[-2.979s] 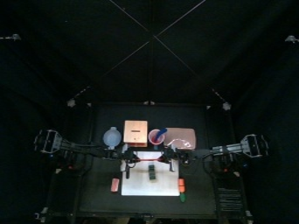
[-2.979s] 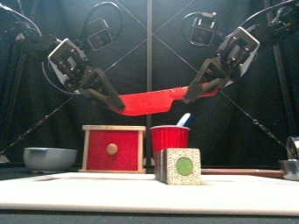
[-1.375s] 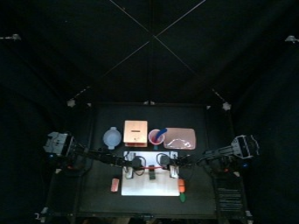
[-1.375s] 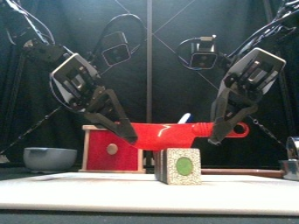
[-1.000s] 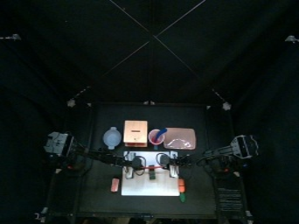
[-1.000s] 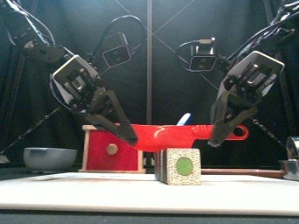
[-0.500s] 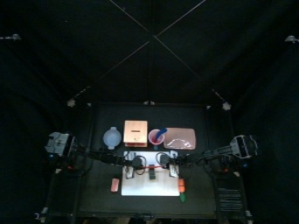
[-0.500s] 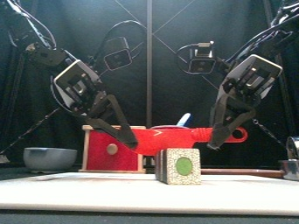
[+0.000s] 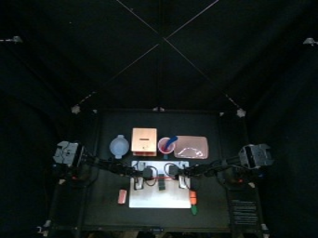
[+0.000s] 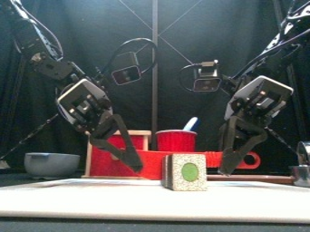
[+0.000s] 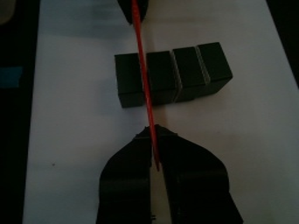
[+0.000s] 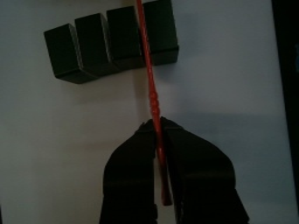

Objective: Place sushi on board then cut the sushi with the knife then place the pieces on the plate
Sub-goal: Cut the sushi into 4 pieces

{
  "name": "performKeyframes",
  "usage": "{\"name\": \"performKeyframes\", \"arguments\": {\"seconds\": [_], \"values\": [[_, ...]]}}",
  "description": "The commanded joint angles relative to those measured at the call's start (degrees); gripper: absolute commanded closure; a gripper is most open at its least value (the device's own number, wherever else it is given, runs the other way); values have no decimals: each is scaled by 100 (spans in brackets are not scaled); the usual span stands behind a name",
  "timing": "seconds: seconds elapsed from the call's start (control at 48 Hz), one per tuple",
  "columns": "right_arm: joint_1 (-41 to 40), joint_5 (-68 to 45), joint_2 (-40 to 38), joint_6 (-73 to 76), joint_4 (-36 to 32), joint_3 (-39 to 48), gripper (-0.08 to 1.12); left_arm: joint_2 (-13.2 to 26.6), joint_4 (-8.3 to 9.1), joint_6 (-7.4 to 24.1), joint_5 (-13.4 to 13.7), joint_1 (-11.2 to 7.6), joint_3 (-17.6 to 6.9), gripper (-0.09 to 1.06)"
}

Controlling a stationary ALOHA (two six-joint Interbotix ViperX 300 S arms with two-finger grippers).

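Red toy knife [image 10: 182, 159] is held level at both ends. The left gripper [image 10: 130, 161] has its jaws shut tight on the blade end. The right gripper [image 10: 226, 163] has its jaws shut tight on the handle end. The knife is low, down in the toy sushi roll of dark green blocks [image 10: 186, 171]. The roll has four blocks in a row and lies on the white cutting board [image 10: 72, 195]. The blade lines up with the gap between one end block and the next one. Behind the board stand a pale wooden box with a red drawer front [image 10: 107, 156], a red cup [image 10: 177, 140] and a blue-grey bowl [image 10: 51, 163]. The flat pink tray [image 9: 199, 141] sits near the back of the counter [image 9: 112, 121], apart from the roll.
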Motion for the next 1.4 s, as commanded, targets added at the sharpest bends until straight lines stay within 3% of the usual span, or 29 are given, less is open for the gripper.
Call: {"name": "performKeyframes", "arguments": {"seconds": [0.021, 0.146, 0.354, 0.542, 0.708, 0.792, 1.083, 1.396], "values": [[-132, 70, -53, 18, 26, -18, 74, -18, 18, 9, 167, 44, -97, 53], [-246, 105, -53, 18, 9, -18, 74, 9, 26, 9, 316, 176, -123, 53], [-422, 202, -123, 0, -35, -44, 74, -26, 123, 18, 334, 387, -123, 53], [-422, 334, -220, 0, -88, -114, 74, -132, 281, 18, 334, 404, -132, 53], [-378, 510, -510, 9, -62, -229, 74, -422, 316, 9, 404, 369, -149, 53], [-316, 545, -642, 18, -35, -272, 74, -606, 316, 0, 431, 308, -149, 53], [79, 527, -826, 26, 193, -290, 74, -765, 299, -9, 431, -316, -158, 53], [264, 527, -765, 26, 369, -281, 74, -668, 70, -18, 431, -439, -176, 53]]}}
